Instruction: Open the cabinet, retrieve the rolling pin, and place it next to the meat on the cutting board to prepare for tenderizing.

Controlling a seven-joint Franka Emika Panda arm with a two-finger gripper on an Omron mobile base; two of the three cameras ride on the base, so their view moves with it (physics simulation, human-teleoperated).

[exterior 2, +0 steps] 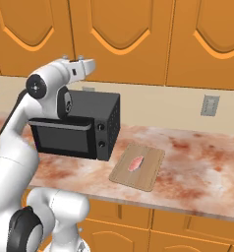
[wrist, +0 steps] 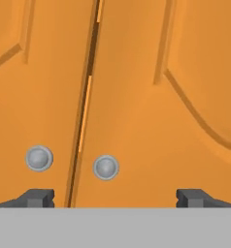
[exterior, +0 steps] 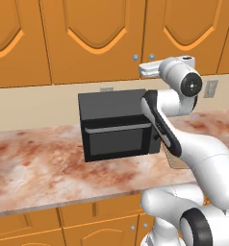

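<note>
Fingers (wrist: 40, 197) wide before orange arched cabinet (wrist: 132, 111)

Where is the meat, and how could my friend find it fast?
Look along the reddish marbled countertop to the black microwave. Just to its right, near the counter's front edge, lies a thin tan cutting board, and the meat sits near its middle. It is the only small, flat, pink-red piece there, much smaller than the board under it.

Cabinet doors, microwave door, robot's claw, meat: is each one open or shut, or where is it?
cabinet: both doors shut, knobs untouched.
microwave: door shut.
gripper: open, empty, facing the knobs.
meat: lying on the cutting board.
</note>
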